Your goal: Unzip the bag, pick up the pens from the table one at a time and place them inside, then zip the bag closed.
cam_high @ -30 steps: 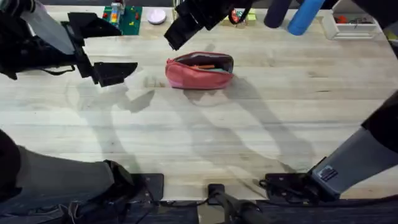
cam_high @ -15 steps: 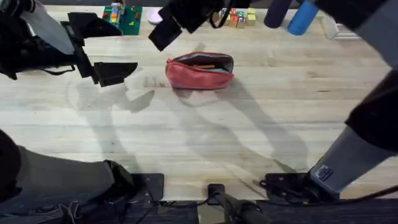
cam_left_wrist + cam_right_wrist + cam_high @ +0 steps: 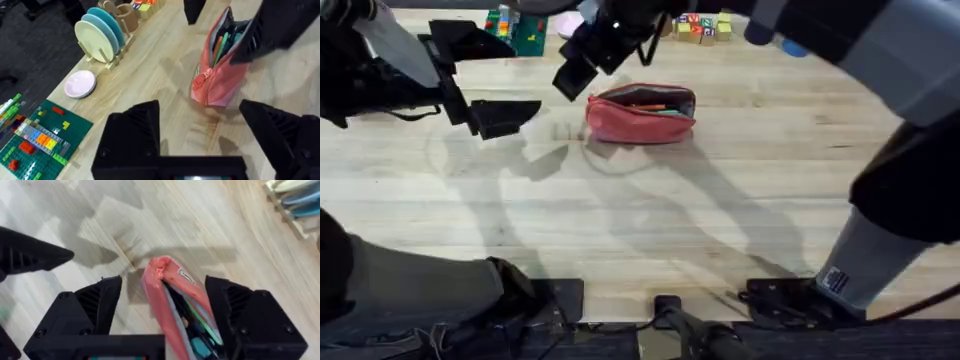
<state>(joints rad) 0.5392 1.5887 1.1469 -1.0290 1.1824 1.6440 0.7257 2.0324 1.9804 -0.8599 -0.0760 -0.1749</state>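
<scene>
From overhead, the bag point(image 3: 640, 114) is lying on the table point(image 3: 720, 220) with its long axis running across the view, mouth gaping and an orange pen point(image 3: 646, 105) showing inside. The right gripper point(image 3: 582, 60), reaching across from the lower right, is hanging at the bag's left end and is far nearer than the left gripper point(image 3: 490, 75), which is waiting well apart to the left with fingers spread and nothing between them.

In the left wrist view, the left gripper point(image 3: 217, 130) is facing the bag's point(image 3: 217, 82) closed end, the zipper puckered there and pens point(image 3: 223, 42) poking up inside the open mouth.

In the right wrist view, the right gripper point(image 3: 165, 307) is still above the bag's point(image 3: 165, 287) end, fingers wide apart and gripping nothing. Closing the zip likely depends on pinching the pull, which cannot be made out.
</scene>
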